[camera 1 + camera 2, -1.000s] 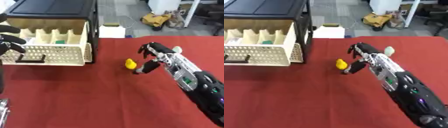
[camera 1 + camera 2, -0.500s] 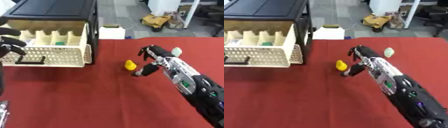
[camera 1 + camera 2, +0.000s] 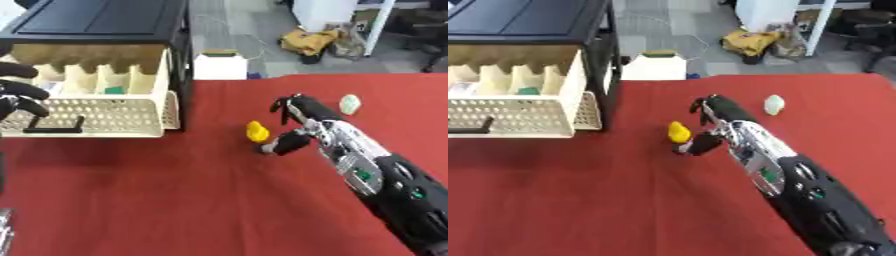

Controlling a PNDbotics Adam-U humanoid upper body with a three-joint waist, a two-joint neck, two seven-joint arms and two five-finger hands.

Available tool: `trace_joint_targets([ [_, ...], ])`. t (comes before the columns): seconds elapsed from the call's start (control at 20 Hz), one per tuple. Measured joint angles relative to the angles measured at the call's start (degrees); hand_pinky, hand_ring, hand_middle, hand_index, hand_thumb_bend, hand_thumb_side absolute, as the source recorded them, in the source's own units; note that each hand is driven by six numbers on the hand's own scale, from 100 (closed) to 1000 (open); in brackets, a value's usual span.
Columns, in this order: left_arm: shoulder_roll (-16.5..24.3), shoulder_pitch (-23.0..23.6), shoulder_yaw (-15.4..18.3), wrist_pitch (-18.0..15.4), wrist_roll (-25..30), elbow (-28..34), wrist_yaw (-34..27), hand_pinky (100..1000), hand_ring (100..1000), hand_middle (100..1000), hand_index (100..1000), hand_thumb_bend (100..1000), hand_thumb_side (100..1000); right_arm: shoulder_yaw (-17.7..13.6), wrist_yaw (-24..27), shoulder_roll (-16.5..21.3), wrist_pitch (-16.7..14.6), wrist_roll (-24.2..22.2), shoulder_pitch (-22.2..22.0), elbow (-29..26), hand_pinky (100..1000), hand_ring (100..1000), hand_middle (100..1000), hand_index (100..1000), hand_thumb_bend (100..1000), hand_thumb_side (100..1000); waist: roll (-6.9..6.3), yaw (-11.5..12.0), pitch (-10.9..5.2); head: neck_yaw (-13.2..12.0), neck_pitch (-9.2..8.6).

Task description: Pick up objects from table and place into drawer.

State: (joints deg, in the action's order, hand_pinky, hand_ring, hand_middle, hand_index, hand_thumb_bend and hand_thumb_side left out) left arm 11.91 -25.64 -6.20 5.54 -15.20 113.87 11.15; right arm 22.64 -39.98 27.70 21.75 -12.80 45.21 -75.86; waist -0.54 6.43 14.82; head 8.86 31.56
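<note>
Two small objects are lying on the red tablecloth (image 3: 175,200): one yellow rounded plastic piece (image 3: 256,131) near the middle and one pale green oval piece (image 3: 350,104) further right, well apart. One cream perforated drawer (image 3: 96,116) is standing pulled out of the black cabinet (image 3: 105,22), the left hand (image 3: 19,95) curling at its front. Bare cloth is spreading toward the near edge. The right hand (image 3: 293,127) is reaching beside the yellow piece, fingers spread, thumb tip close to it, grasping nothing.

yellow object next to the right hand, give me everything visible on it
The yellow object is small, rounded and tapers upward, standing upright on the red tablecloth, right of the open cream drawer. Material and detail can't be made out. The right hand sits right beside it, thumb at its lower right edge, fingers curved above; actual contact can't be confirmed.
</note>
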Motion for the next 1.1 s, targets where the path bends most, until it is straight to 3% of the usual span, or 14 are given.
trace_joint_targets([
  [0.55, -0.4, 0.0, -0.3, 0.0, 0.2, 0.0, 0.0, 417, 515, 576, 826, 100, 1000, 0.0, 0.0, -1.5, 0.3, 1.4, 1.2, 1.1, 711, 751, 490, 788, 591, 404, -0.04, 0.5, 0.38, 1.3, -0.70],
  [1.1, -0.8, 0.4, -0.3, 0.0, 0.5, 0.0, 0.0, 415, 515, 575, 824, 100, 1000, -1.5, -1.3, -2.8, -0.4, 3.6, 1.3, 6.8, 711, 752, 492, 787, 578, 379, -0.42, 1.0, 0.76, 1.9, -1.73],
])
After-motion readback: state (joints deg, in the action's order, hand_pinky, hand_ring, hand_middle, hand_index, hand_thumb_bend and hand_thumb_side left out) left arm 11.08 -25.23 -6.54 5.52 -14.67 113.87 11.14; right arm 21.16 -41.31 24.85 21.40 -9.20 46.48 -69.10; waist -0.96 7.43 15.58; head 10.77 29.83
